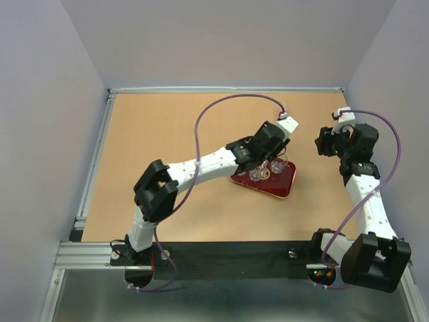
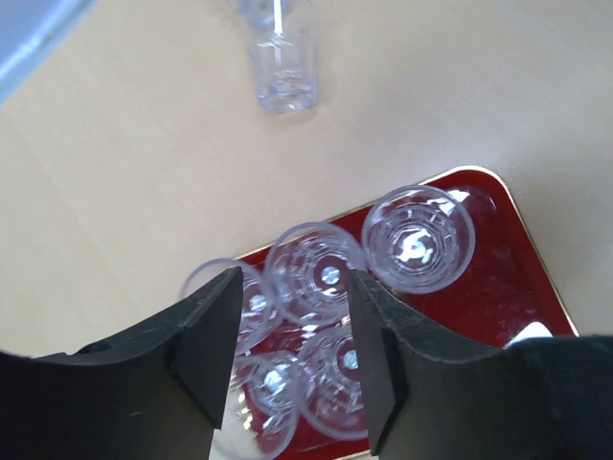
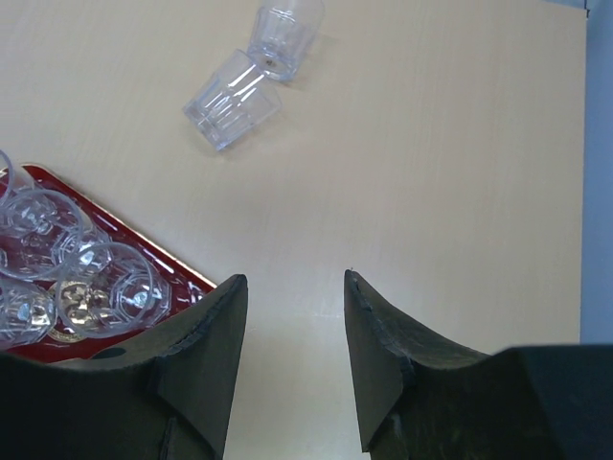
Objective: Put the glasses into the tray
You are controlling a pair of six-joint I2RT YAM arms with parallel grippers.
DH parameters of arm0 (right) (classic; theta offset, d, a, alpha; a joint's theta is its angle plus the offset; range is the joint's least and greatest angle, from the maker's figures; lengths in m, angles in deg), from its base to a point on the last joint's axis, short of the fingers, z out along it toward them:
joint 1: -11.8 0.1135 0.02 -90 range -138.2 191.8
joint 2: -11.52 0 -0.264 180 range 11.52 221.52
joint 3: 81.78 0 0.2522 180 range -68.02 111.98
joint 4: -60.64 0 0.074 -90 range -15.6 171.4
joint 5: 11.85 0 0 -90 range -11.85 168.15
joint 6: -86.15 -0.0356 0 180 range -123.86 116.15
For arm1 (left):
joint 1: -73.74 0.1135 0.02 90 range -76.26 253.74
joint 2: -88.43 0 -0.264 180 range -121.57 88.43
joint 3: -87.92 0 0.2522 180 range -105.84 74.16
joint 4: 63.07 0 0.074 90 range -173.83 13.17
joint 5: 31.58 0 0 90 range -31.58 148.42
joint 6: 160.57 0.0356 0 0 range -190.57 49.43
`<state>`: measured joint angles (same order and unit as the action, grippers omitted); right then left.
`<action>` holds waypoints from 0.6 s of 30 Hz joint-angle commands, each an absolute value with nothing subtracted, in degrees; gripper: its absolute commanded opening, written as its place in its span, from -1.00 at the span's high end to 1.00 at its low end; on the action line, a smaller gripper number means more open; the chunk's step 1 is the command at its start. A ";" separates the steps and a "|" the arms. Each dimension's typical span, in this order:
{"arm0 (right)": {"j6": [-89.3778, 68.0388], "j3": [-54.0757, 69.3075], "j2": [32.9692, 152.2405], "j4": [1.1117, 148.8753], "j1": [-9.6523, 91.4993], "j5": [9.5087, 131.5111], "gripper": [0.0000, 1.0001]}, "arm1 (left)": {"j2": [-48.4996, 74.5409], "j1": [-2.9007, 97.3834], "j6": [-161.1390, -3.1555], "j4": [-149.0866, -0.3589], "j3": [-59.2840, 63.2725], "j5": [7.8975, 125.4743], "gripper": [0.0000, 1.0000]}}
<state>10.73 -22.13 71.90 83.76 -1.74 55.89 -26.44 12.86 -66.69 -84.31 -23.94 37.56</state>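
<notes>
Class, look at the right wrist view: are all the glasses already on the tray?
No, a tipped glass and a second glass beside it rest on the table, outside the tray.

The tray (image 1: 287, 182) sits right of the desk's (image 1: 154, 134) centre, toward the near edge. Five glasses (image 2: 417, 238) stand bunched inside it, touching. Two others (image 3: 233, 99) rest together on the desk, apart from the tray.
</notes>
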 commanded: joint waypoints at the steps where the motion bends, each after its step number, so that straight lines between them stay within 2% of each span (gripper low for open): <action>1: 10.30 -23.63 72.16 80.73 -2.27 52.32 -0.01 | -14.16 14.15 -68.63 -77.45 -18.05 33.64 -0.23; 5: 9.51 -23.37 74.18 80.81 -2.27 47.57 -0.30 | -6.07 17.22 -70.30 -77.44 -9.17 35.13 -0.27; 9: 7.32 -21.62 78.40 80.90 -2.18 42.22 -0.45 | 5.59 19.94 -72.68 -77.88 -1.09 35.05 -0.33; 12: 3.73 -18.81 82.17 81.34 -2.09 37.29 -0.62 | 12.12 22.14 -72.85 -77.71 5.86 34.78 -0.48; 15: -2.95 -13.37 89.46 81.60 -2.00 33.77 -0.63 | 20.03 24.87 -72.33 -77.70 12.01 33.82 -0.63; 18: -10.06 -6.60 98.34 83.35 -0.78 32.45 -0.78 | 26.54 26.19 -70.83 -77.97 16.76 30.76 -0.77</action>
